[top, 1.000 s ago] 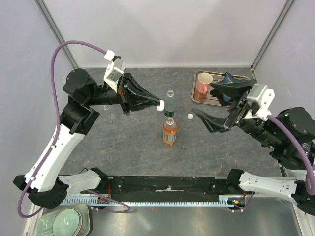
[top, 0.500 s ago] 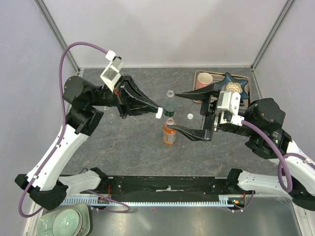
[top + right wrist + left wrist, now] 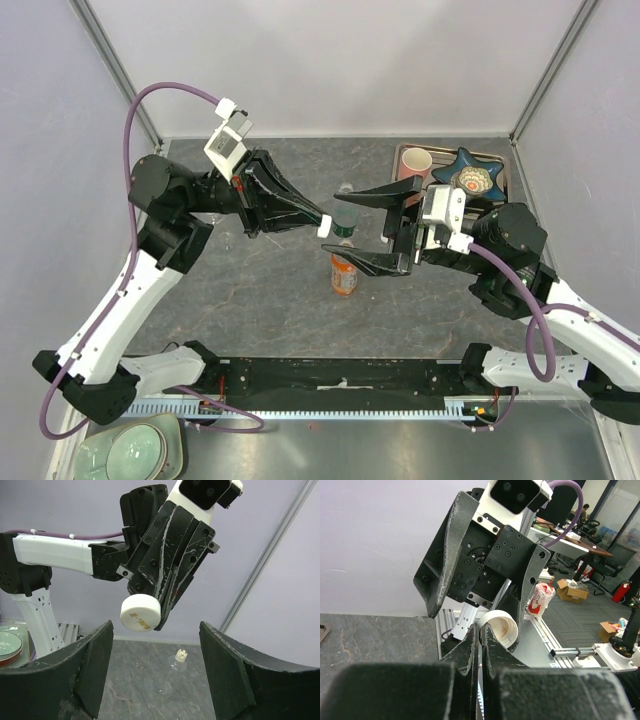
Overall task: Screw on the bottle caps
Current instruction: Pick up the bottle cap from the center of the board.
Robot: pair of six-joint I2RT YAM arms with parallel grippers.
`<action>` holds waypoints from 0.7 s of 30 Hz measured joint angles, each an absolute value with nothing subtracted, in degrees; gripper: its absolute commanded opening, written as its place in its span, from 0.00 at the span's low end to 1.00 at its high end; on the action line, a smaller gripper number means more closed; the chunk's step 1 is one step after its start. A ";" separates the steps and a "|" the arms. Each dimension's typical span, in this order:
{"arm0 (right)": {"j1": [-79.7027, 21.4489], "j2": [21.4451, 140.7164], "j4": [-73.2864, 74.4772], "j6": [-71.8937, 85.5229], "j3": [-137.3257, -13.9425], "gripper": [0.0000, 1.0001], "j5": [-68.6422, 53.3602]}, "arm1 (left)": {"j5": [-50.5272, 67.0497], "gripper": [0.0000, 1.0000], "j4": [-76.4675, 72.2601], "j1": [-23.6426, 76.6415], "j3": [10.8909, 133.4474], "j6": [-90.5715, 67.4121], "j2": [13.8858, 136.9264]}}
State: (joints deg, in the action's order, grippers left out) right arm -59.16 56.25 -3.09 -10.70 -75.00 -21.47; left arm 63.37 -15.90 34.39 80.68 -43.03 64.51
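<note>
The left gripper is clamped tight on a white cap, its arm stretched rightward, the cap just beside the green-label bottle. The right gripper gapes wide, holding nothing, and faces the cap. The orange bottle stands near.

Gry marbled tabletop, pale lilac walls w/ alu posts.

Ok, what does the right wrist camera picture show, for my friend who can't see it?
The left end effector hangs in the middle of the picture, pinching a white bottle cap at its tip. The right end effector's own dark fingers stand wide apart at the bottom corners. Behind them, a tiny clear bottle stands on the grey table.
</note>
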 measured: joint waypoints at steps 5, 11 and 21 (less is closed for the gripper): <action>-59.44 56.14 -5.98 -10.26 -73.58 0.72 -20.93 | 63.07 0.02 -16.32 34.39 80.55 -43.51 65.06; -60.29 56.21 -8.51 -10.24 -73.52 0.67 -20.67 | 63.02 0.02 -16.47 34.39 80.23 -44.07 65.32; -60.84 57.49 -9.21 -10.31 -73.52 0.60 -20.49 | 62.24 0.02 -17.45 34.39 80.18 -45.39 65.39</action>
State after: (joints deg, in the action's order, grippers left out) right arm -60.84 57.49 -9.21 -10.31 -73.52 -20.49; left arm 62.24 -17.45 34.39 80.18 -45.39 65.39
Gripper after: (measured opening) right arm 0.632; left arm 0.033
